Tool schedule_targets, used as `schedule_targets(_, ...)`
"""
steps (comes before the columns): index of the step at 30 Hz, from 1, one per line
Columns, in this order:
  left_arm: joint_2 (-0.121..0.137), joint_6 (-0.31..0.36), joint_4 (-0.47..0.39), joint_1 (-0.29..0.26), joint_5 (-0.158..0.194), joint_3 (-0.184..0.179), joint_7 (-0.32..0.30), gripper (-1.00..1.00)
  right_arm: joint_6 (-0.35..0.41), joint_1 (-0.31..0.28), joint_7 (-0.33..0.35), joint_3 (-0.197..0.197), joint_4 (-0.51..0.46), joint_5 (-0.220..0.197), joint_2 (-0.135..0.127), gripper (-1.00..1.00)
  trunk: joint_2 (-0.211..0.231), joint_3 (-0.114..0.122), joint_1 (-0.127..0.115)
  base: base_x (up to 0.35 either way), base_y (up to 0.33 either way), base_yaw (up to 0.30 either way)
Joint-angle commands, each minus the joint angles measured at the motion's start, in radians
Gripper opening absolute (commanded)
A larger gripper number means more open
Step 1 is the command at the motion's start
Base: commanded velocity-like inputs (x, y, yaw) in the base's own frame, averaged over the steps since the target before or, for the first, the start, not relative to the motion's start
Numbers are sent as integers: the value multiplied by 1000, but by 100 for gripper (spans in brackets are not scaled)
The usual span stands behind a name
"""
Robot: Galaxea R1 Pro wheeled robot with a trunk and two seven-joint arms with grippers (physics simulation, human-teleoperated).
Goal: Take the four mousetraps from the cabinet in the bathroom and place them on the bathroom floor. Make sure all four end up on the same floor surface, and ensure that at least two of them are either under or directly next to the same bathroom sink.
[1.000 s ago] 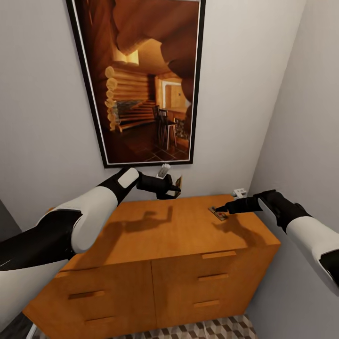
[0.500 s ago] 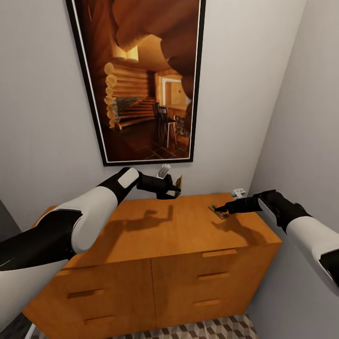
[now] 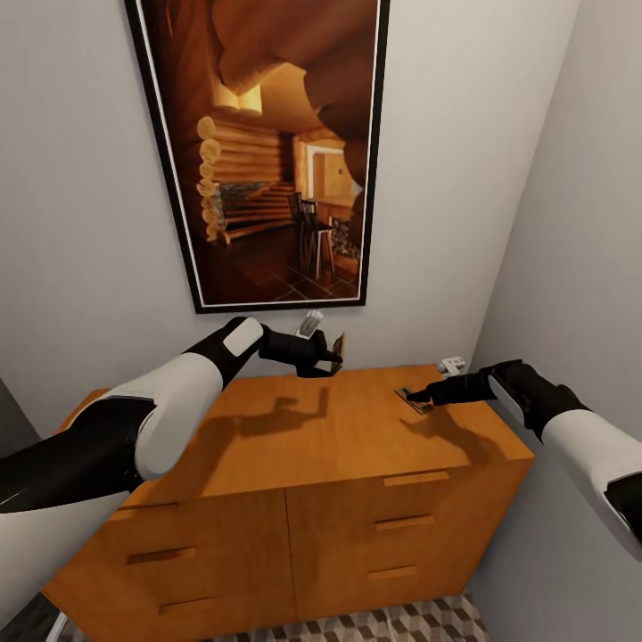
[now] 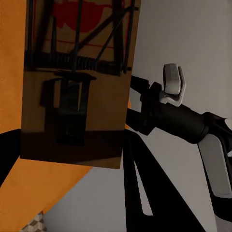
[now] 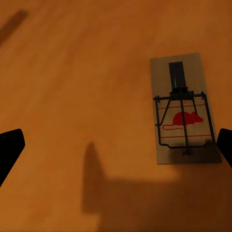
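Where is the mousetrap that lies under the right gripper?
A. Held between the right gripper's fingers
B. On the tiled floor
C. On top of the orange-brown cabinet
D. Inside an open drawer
C: the mousetrap lies flat on the top of the cabinet, and the right gripper is open over it with its fingers apart on either side, not closed on it.

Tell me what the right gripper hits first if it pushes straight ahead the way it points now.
Probably the orange-brown wooden cabinet top: the right gripper faces down at it, open, with the flat brown mousetrap lying off-centre near one fingertip. Depth is unclear.
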Motion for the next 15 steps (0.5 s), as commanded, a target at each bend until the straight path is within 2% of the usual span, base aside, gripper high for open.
schedule_targets(1, 0, 1, 0, -1, -13, 1, -11, -100, 8, -1, -2, 6, -1, -10, -1, 100, -1, -1, 0, 0, 0, 0)
schedule_targets(15, 0, 0, 1, -1, -13, 1, -11, -100, -37, -1, -2, 8, -1, -10, -1, 100, -1, -1, 0, 0, 0, 0)
